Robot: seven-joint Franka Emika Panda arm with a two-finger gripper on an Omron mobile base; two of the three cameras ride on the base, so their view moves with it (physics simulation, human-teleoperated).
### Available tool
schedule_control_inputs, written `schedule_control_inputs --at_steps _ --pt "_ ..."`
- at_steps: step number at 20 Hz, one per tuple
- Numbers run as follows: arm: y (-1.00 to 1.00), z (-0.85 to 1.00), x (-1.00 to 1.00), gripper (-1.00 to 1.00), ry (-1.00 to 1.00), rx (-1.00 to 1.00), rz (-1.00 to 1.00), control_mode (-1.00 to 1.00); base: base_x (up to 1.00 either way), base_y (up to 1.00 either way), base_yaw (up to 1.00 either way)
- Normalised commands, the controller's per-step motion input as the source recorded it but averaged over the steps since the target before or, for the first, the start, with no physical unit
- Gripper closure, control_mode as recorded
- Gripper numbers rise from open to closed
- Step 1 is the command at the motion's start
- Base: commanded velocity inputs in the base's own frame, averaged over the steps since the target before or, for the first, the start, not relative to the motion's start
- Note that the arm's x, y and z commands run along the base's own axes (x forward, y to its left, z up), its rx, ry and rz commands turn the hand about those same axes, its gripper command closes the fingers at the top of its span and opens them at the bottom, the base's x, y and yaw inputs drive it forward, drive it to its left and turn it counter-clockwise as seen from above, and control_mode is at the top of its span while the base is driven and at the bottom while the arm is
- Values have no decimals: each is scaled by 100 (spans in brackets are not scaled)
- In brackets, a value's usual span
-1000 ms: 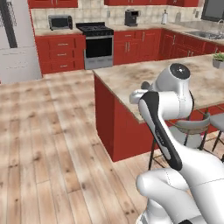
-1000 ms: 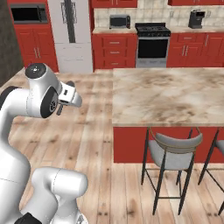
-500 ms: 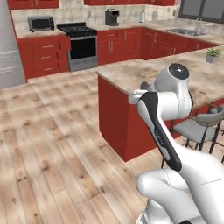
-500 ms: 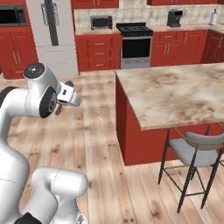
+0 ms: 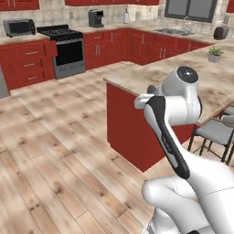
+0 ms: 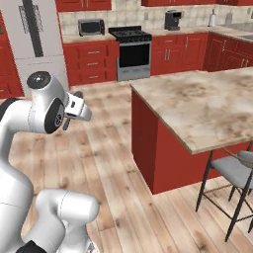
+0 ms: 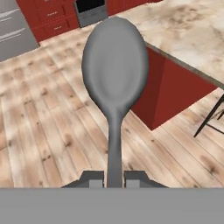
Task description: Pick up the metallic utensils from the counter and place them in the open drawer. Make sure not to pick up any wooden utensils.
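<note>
Claw (image 7: 114,180) clamped on metal spoon (image 7: 114,72)

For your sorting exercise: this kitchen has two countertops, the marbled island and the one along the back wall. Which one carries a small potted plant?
The marbled island counter carries the potted plant, near its far side. The back-wall counter holds a coffee maker and a toaster oven.

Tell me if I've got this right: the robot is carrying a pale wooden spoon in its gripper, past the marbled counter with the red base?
Not quite. The spoon pinched in the gripper is dark grey metal, not pale wood; the hand view shows its grey bowl and slim handle rising from between the fingertips. The rest holds: the marbled counter on its red base lies just beyond it.
</note>
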Motion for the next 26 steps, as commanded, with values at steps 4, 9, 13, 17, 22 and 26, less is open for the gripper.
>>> schedule_control_inputs --at_steps 4,9,13,17,22,26 --pt "0 0 0 100 0 0 0 100 55 100 -30" --pt "0 0 0 100 0 0 0 100 60 100 -30" --pt "0 0 0 100 0 0 0 100 63 100 -30" --pt "0 0 0 100 0 0 0 100 67 100 -30" --pt "0 0 0 100 0 0 0 100 59 100 -26" --pt "0 0 0 100 0 0 0 100 39 100 -18"
